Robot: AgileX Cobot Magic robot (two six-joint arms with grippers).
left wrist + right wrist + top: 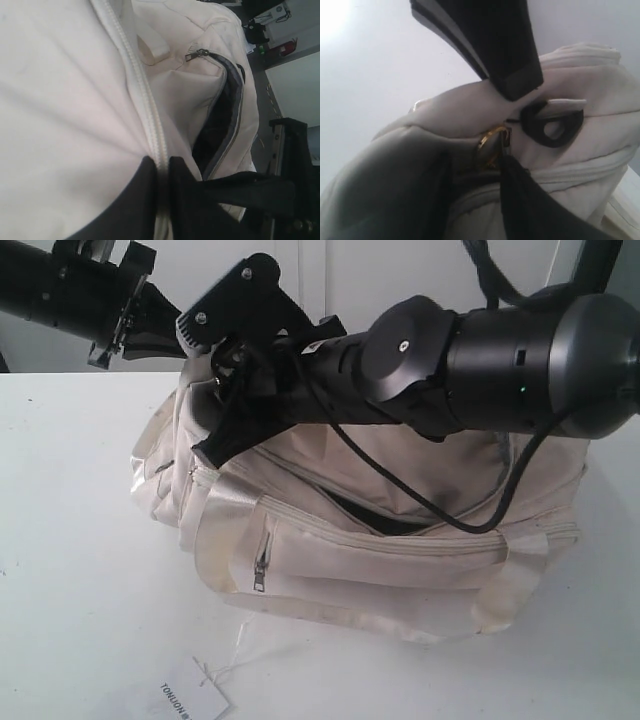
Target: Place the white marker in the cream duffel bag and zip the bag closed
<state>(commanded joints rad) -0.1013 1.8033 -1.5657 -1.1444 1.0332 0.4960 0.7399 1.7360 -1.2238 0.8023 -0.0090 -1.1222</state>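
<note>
On my right wrist feed the right gripper has its fingers standing apart, and the gold ring pull sits between them, close against the right-hand finger; I cannot tell whether it is actually touching. Just beside it a black ring hangs on a cream tab. On my left feed the left gripper is pinched nearly closed on a fold of the cream duffel bag, with a zip seam running straight out from between the fingers. Beyond that seam I see the top opening gaping, with black lining inside. From the exterior camera, the right arm reaches across to the bag's left end. The bag lies on the white table with its long axis running left to right across the view, its front pocket facing the camera and the top zip partly open. A paper hang tag lies on the table in front. I cannot see the white marker in any view.
</note>
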